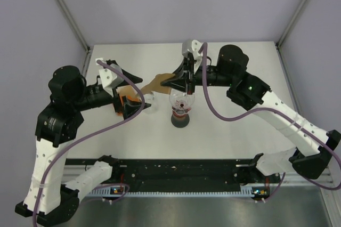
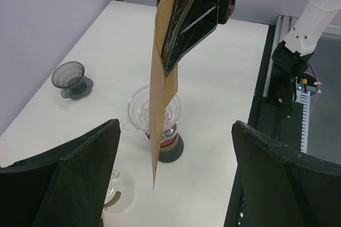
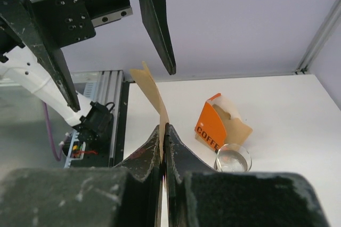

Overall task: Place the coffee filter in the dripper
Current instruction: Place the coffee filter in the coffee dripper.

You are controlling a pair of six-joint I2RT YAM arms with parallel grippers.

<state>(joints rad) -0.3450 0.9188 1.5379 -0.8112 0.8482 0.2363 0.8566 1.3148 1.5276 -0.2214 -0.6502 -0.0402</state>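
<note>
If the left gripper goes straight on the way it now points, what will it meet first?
The left gripper would probably meet the filter, hanging edge-on ahead of its open jaws, pinched by the right gripper. The dripper stands lower, behind it; depth is unclear.

Above clear dripper (image 1: 180, 104) you meet hanging coffee filter (image 2: 160, 94) and right gripper (image 3: 163, 131); room only over bare table (image 1: 224, 142) toward near edge.

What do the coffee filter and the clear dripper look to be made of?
Coffee filter: thin unbleached brown paper, matte; it hangs flat and edge-thin from the right gripper. Dripper: clear glass or plastic, glossy; the table shows through it, so which one is open. Its dark base looks matte, perhaps rubber or plastic.
</note>
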